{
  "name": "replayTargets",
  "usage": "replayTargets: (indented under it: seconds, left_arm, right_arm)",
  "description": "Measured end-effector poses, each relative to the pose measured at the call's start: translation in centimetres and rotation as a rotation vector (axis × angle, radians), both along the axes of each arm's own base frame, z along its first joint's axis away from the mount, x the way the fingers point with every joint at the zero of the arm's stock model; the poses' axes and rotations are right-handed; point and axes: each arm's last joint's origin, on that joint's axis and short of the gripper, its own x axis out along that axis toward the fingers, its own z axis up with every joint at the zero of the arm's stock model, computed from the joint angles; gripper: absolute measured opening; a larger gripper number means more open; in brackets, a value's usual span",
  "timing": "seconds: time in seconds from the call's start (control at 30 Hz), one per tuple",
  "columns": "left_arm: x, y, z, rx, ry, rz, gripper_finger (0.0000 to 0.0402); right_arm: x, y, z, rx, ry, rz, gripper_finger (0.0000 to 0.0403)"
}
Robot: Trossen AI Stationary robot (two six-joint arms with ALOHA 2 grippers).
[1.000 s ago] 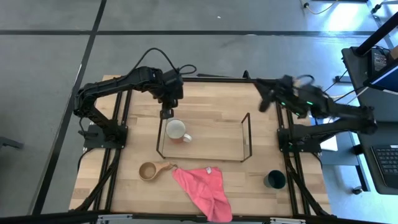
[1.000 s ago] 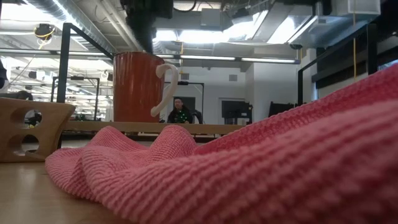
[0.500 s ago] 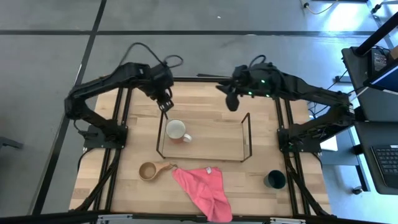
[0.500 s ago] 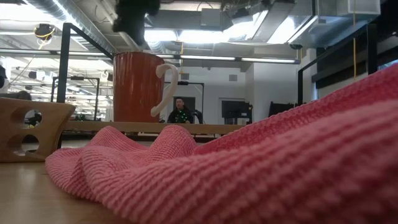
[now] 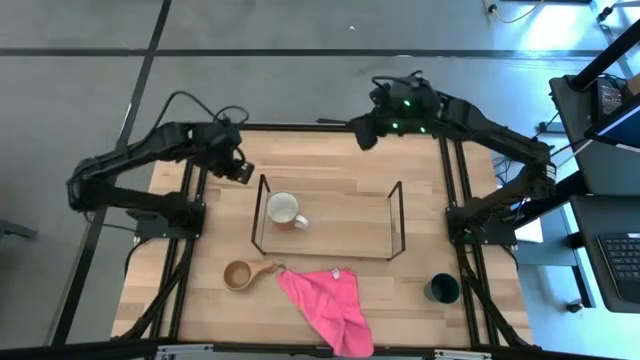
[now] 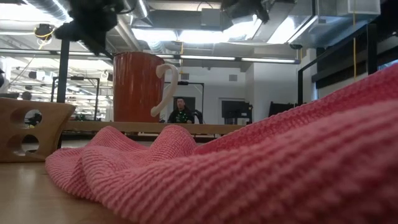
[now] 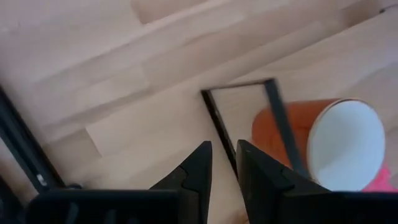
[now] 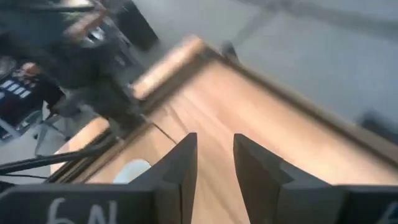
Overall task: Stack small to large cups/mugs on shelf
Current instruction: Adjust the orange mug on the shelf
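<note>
**A:** From above, where do your things sit, and why?

**B:** The mug (image 5: 285, 209) stands upright on the shelf (image 5: 328, 250), at its left end, so you look to have your first piece placed. The wooden cup (image 5: 239, 274) rests on the tabletop (image 5: 340, 175) in front of the shelf, its stubby handle touching the pink cloth (image 5: 326, 300). The green cup (image 5: 441, 289) stands well apart, near the right front corner. Neither is stacked yet. Your left gripper (image 5: 240, 171) hangs just beside the shelf's far left corner, holding nothing; your right gripper (image 5: 368, 137) waits over the far edge.

**A:** And level with the tabletop?

**B:** The cloth (image 6: 261, 168) fills most of the view. Behind it the mug (image 6: 138, 87) shows a ribbed reddish wall and a pale handle, and the wooden cup (image 6: 28, 127) shows holes in its side.

**A:** The left wrist?

**B:** Your jaws are spread by a narrow gap, pinching nothing. Past them the mug (image 7: 323, 146) shows a white inside, behind a shelf rod (image 7: 219, 121).

**A:** The right wrist?

**B:** Jaws parted and empty, pointing along the tabletop (image 8: 249, 106); the view is too blurred for more.
</note>
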Motion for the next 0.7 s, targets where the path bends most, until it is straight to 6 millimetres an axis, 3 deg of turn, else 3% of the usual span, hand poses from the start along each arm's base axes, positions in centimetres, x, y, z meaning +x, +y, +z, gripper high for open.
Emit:
replayTargets:
  seconds: [0.2, 0.5, 0.7]
  left_arm:
    - [-1.7, -1.1, -0.6, 0.045, -0.035, 0.09, 0.0069]
    - [-3.3, -1.6, 0.3, 0.115, -0.115, 0.139, 0.0069]
    - [-3.3, -1.6, 0.5, 0.124, -0.146, 0.144, 0.0069]
  right_arm:
    - [0.3, -1.7, -1.1, 0.133, 0.008, -0.025, 0.0106]
    - [1.2, -2.5, -0.4, 0.075, -0.091, -0.076, 0.0106]
    - [1.1, -2.5, -0.4, 0.073, -0.091, -0.077, 0.0106]
